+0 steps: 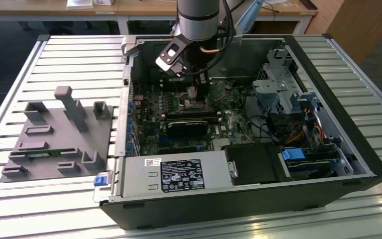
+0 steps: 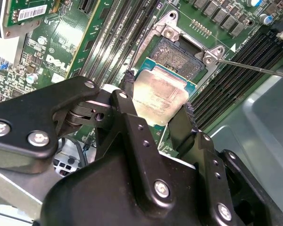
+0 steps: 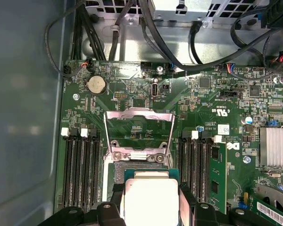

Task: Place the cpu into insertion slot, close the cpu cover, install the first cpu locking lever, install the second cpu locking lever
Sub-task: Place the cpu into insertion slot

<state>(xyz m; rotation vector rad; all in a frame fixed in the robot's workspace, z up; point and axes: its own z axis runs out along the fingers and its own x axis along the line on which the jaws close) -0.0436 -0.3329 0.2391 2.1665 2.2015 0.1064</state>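
My gripper (image 2: 159, 94) is shut on the cpu (image 2: 162, 89), a flat square chip with a dull silver top and a green rim, pinched by two opposite edges between black fingers (image 2: 128, 81). In both wrist views the cpu (image 3: 151, 200) hangs just short of the insertion slot (image 2: 179, 56), whose glinting pin field lies bare. The cpu cover (image 3: 139, 115), a silver frame with a cut-out centre, stands swung open beyond the slot. A thin locking lever (image 2: 254, 67) sticks out sideways from the socket. In the exterior view the gripper (image 1: 192, 94) reaches down into the open computer case.
Long black memory slots (image 3: 80, 169) flank the socket on both sides. Black cables (image 3: 179, 52) run along the case wall. A power supply (image 1: 171, 174) and drive cage (image 1: 284, 89) crowd the case. A grey fixture (image 1: 58, 134) sits on the slatted table at the exterior view's left.
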